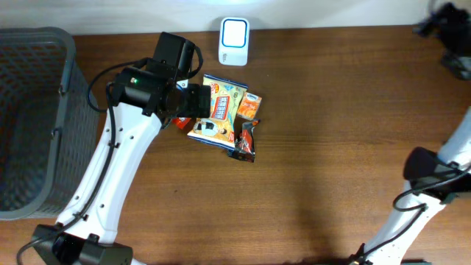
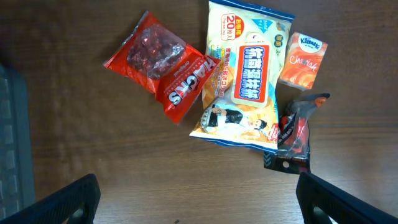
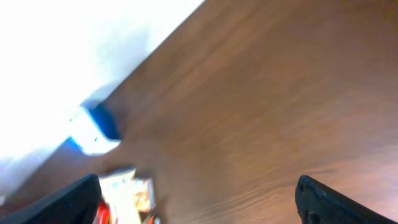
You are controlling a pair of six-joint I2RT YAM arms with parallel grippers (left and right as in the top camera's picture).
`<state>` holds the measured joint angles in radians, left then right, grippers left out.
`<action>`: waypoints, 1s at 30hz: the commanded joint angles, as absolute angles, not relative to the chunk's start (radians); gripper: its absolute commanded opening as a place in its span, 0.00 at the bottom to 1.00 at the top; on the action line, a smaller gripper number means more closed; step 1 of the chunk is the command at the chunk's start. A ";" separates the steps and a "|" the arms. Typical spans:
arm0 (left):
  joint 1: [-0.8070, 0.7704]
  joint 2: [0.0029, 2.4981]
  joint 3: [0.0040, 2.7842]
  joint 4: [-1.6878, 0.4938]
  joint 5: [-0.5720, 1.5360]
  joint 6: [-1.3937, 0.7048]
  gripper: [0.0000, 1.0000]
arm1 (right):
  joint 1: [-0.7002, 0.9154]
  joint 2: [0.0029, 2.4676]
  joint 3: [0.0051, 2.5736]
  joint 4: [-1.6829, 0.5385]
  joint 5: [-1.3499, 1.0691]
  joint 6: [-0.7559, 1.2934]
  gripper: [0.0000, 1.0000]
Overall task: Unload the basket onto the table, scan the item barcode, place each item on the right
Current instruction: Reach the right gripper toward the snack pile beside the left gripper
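Currently: left gripper point(image 2: 199, 206) spread, empty, above crowded items: red candy bag point(image 2: 163, 76), yellow packet point(image 2: 245, 81), Kleenex pack point(image 2: 303, 61), near scanner point(image 1: 234, 41). Right gripper point(image 3: 199, 205) spread, well apart. Risk: crowding invites double pickup; barcode may face down.

The left arm point(image 1: 121, 158) and right arm point(image 1: 403, 219) are white with black joints and cables.

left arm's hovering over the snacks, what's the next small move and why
Probably lower the left fingers onto the red snack bag: they hang wide open and empty above the snack pile, and that bag lies at the pile's edge, barely overlapping the others, so it looks easiest to lift toward the white scanner.
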<state>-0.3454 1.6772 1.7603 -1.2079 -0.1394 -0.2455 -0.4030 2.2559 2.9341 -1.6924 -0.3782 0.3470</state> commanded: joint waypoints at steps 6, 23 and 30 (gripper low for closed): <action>-0.344 1.683 1.767 -1.207 -0.147 -0.230 0.99 | -0.182 2.167 2.824 -1.699 -0.352 0.318 0.99; -0.344 1.683 1.767 -1.207 -0.147 -0.230 0.99 | -0.157 1.733 2.183 -1.683 -0.265 0.231 0.99; -0.344 1.683 1.767 -1.207 -0.147 -0.230 0.99 | -0.156 1.726 1.982 -1.626 -0.292 0.213 0.99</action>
<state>-0.3454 1.6775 1.7603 -1.2079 -0.1394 -0.2455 -0.1570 1.7329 2.0453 -1.6424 -0.2821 0.2279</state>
